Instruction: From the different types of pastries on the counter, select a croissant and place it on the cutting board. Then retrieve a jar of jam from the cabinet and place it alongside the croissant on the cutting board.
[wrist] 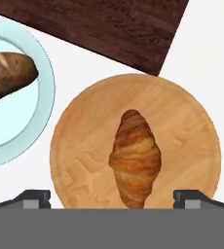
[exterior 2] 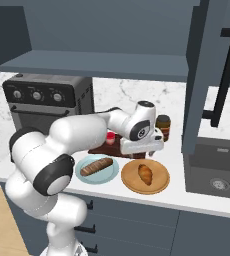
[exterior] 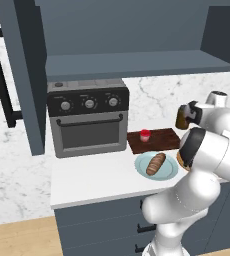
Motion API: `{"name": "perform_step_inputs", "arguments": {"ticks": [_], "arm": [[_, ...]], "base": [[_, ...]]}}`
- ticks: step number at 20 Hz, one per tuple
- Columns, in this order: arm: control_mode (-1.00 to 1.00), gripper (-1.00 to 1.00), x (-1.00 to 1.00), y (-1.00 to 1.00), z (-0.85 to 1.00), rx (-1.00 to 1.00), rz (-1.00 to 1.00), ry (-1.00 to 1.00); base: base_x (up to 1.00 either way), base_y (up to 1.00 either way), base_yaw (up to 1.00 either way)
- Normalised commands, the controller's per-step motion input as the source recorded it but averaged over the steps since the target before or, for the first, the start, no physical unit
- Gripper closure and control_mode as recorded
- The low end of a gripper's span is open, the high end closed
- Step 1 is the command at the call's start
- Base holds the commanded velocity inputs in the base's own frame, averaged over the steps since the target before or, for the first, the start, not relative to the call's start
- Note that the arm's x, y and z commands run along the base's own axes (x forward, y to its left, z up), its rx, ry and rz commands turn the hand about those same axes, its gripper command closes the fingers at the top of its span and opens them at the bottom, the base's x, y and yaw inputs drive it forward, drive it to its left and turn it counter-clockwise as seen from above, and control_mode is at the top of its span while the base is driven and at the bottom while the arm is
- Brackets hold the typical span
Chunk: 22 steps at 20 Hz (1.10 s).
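Note:
The golden croissant (wrist: pixel 135 158) lies on a round tan plate (wrist: pixel 187 116) on the white counter (exterior 2: pixel 187 197). My gripper (wrist: pixel 113 199) hovers just above it, open, with one fingertip (wrist: pixel 33 198) on each side of the croissant and nothing held. In the right base view the gripper (exterior 2: pixel 140 153) hangs over the croissant (exterior 2: pixel 145 174). The dark wooden cutting board (wrist: pixel 109 24) lies just beyond the plate, and a small red jar of jam (exterior: pixel 145 135) stands on the board (exterior: pixel 159 140). A long brown loaf (exterior: pixel 156 164) rests on a pale blue plate (exterior: pixel 168 172). The slate-blue cabinet (exterior: pixel 127 30) hangs overhead.
A grey toaster oven (exterior: pixel 89 122) stands at the counter's left end. A brown jar (exterior 2: pixel 162 127) sits behind the tan plate by the wall. An open cabinet door (exterior 2: pixel 202 75) hangs at the right, above a dark sink (exterior 2: pixel 214 175).

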Motion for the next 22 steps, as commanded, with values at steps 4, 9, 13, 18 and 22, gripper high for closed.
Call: {"name": "perform_step_inputs", "arguments": {"ticks": [4,9,13,18,22], "arm": [[-1.0,-1.0,-0.34,-0.11,0.0,0.0,-0.04,0.06],[-1.0,-1.0,-0.37,-0.04,-0.04,0.0,-0.03,0.01],[-1.0,-1.0,-0.32,0.0,-0.08,0.0,-0.02,0.0],[-1.0,-1.0,-0.19,0.0,-0.08,0.0,-0.01,0.0],[-1.0,-1.0,-0.04,0.0,-0.05,0.0,0.0,0.02]], "base": [[0.0,0.0,0.0],[0.0,0.0,0.0],[0.0,0.0,0.0],[0.0,0.0,0.0],[0.0,0.0,0.0]]}}
